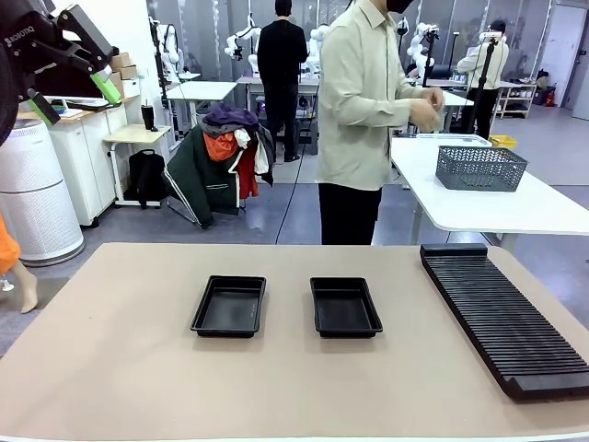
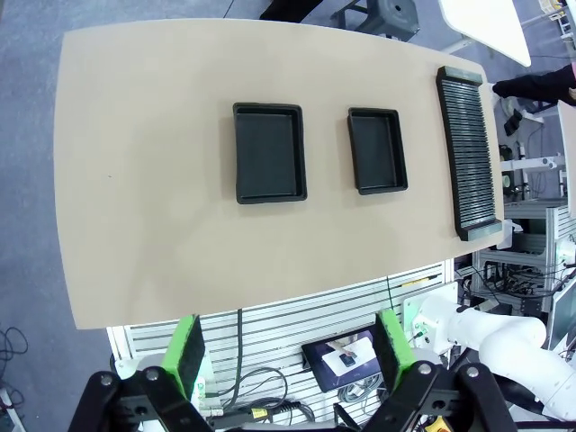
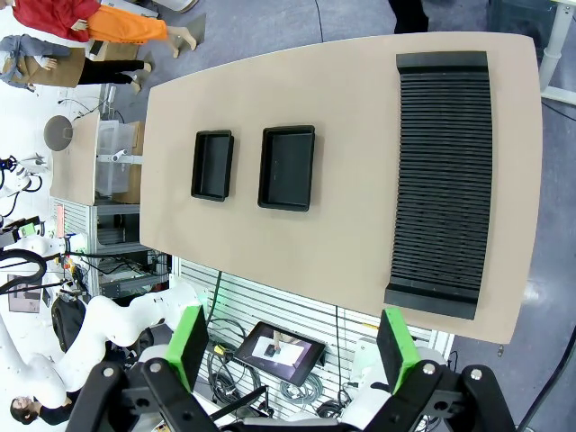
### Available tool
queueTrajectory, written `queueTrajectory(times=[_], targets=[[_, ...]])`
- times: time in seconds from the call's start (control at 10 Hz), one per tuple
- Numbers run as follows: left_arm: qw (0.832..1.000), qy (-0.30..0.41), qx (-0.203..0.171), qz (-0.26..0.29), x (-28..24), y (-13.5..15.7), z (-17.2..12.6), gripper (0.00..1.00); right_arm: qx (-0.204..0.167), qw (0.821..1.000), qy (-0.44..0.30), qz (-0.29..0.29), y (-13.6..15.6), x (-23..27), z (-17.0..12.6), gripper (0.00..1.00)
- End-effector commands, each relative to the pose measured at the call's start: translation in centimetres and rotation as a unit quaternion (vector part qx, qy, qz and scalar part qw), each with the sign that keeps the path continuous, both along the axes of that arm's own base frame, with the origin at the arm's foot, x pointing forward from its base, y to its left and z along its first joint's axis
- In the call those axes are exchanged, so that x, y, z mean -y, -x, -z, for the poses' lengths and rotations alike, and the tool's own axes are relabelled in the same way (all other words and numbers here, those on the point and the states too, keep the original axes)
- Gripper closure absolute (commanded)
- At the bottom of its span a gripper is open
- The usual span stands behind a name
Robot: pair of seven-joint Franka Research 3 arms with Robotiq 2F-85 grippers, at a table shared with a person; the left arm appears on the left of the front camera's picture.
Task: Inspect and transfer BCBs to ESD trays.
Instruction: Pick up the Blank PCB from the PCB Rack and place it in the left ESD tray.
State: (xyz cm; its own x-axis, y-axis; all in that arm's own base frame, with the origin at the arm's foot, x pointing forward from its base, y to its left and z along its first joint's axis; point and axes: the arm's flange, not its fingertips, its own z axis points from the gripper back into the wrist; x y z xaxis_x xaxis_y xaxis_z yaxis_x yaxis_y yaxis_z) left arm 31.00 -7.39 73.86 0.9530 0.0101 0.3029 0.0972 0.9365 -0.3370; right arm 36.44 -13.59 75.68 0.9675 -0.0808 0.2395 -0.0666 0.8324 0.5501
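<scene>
Two black ESD trays lie side by side mid-table with nothing in them, the left tray [image 1: 229, 306] [image 2: 268, 151] [image 3: 212, 165] and the right tray [image 1: 345, 307] [image 2: 378, 150] [image 3: 288, 167]. The BCBs are out of view. My left gripper [image 1: 74, 98] [image 2: 290, 351] is raised high off the table's left side, open, nothing between its green pads [image 2: 187, 351]. My right gripper [image 3: 292, 346] also hangs high above the near edge, open and holding nothing, its green pads [image 3: 396, 346] wide apart.
A long black ribbed rack [image 1: 502, 318] [image 2: 468, 148] [image 3: 443, 171] lies along the table's right side. A person [image 1: 368, 120] stands at the far edge, hands together at chest height. A grey mesh basket [image 1: 480, 168] sits on a white table behind.
</scene>
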Motion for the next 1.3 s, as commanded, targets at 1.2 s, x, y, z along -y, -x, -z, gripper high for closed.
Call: queueTrajectory(times=[1.2], targets=[[1.000,0.018,0.018,0.000,-0.03,-0.59,-0.38,0.00,-0.002,1.000,-0.001,0.002,0.00,0.00,0.00,0.00]])
